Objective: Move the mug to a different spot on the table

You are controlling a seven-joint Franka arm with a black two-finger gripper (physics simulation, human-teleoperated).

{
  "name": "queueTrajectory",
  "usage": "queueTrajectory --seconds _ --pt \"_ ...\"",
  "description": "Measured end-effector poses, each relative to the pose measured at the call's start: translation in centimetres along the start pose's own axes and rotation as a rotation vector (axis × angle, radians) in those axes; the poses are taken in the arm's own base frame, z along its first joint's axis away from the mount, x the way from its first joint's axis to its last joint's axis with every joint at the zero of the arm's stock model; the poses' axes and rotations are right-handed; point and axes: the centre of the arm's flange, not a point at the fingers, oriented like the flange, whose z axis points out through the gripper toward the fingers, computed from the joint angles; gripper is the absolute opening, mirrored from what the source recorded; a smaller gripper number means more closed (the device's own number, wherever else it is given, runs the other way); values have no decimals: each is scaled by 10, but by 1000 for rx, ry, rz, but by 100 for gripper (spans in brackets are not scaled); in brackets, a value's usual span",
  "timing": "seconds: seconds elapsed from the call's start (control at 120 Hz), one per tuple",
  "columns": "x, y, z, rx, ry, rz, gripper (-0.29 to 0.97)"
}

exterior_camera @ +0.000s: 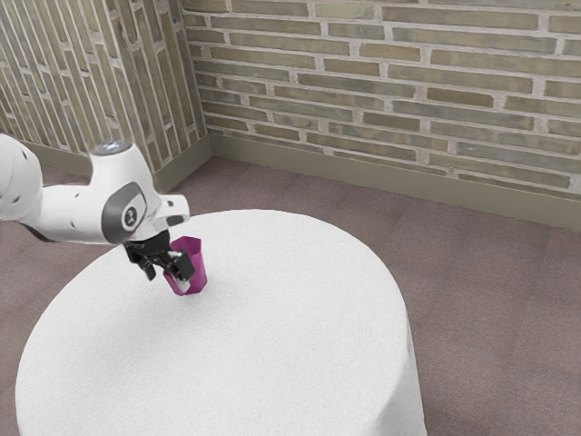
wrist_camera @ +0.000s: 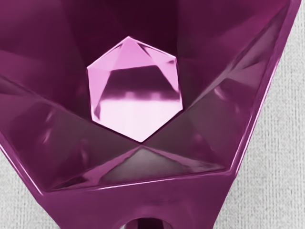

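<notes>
Our tool (exterior_camera: pixel 174 270) is at the mug's rim, still open, near the tabletop's (exterior_camera: pixel 300 345) arm-side edge; we judge a thin hold could let it swing or slip.

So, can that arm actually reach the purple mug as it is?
Probably yes: the tool is right at the mug's rim, looking down into it, and nothing on the table stands between them.

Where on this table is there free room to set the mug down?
The table is bare from the mug to its rim at the exterior view's right, and across the whole near half. Crowded only where the gripper is at the mug.
</notes>
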Motion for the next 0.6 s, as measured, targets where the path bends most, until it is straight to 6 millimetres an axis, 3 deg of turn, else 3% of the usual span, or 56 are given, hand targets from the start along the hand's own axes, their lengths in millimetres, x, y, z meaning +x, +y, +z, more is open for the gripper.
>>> queueTrajectory --seconds 0.267,0.6 --pt "4 -3 9 2 28 28 62" --pt "6 -5 15 8 32 64 30"
